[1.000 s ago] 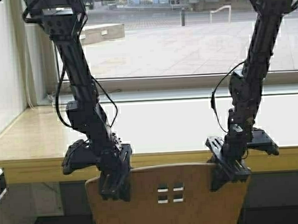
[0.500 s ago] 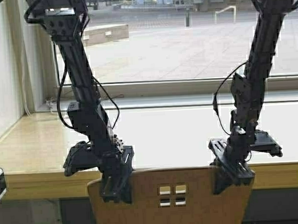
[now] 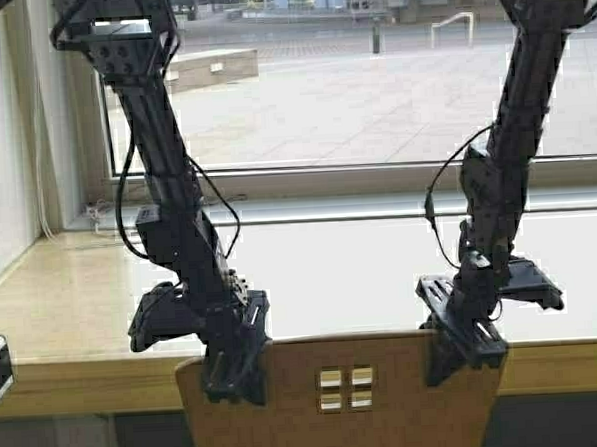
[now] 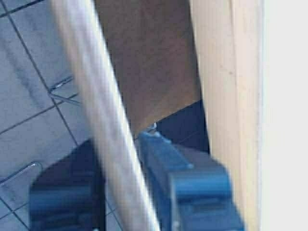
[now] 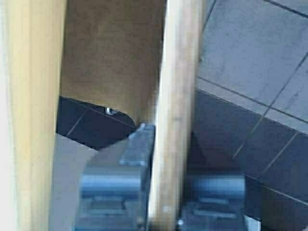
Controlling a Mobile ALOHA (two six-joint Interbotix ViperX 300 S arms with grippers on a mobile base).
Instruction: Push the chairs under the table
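Chair: I see one chair (image 3: 340, 402) centred in front of me, its back top edge level with the front edge of the tabletop (image 3: 76, 380).
Left gripper (image 3: 231, 372): straddles the left part of the chair back's top edge; jaws pinch the back.
Right gripper (image 3: 464, 353): straddles the right part of the top edge; jaws likewise pinch the back.
Progress: I judge the push well advanced; the seat appears already beneath the tabletop. What is left is closing the last gap and letting go. Other chairs are out of sight.
High view: gives chair-to-table alignment, but hides the seat.
Wrist views: each shows the back's edge (image 4: 103, 125) (image 5: 175, 110) running between the jaws, the seat beyond and floor tiles (image 5: 255, 53) below.
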